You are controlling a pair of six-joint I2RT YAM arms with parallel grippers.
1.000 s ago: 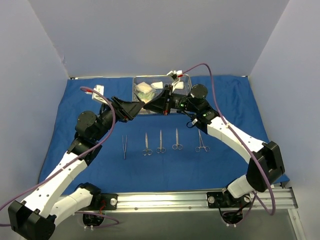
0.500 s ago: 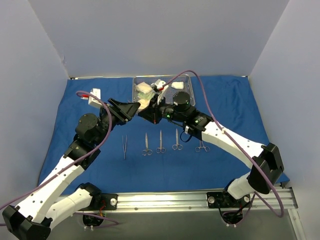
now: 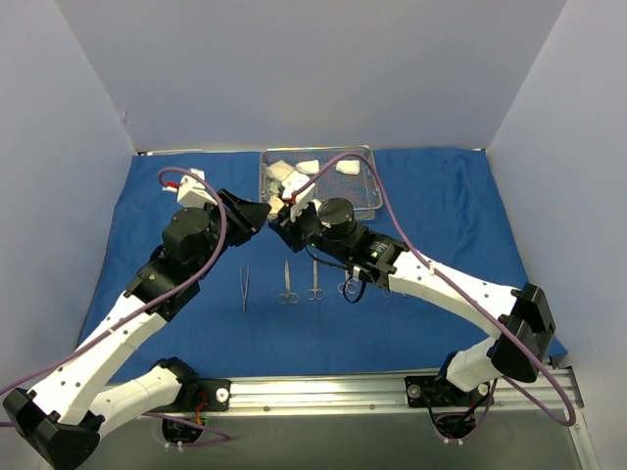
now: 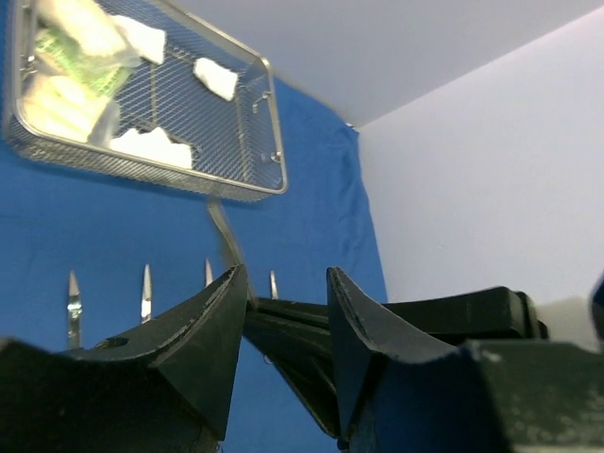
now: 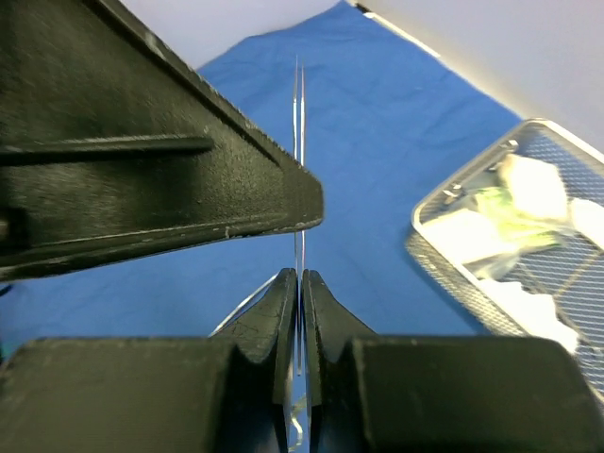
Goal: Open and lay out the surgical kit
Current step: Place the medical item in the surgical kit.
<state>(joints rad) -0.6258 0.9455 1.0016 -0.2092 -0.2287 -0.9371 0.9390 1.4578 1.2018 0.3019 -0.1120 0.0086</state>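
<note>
Laid out: blue cloth [image 3: 451,196], instrument row [image 3: 287,282].
Remaining in tray [image 3: 359,193]: gauze pads [image 3: 308,166].
Right gripper [image 5: 299,276]: pinched on steel instrument [image 5: 298,113].
Left gripper [image 4: 283,274]: spread.

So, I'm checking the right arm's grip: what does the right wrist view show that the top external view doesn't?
Only the right wrist view: a thin steel instrument pinched in the shut right gripper and sticking out past its fingertips, with one finger of the left gripper crossing in front of it. Only the top external view: the whole row of instruments laid out on the blue cloth. Both: the wire-mesh tray holding white pads, and the blue cloth.
</note>
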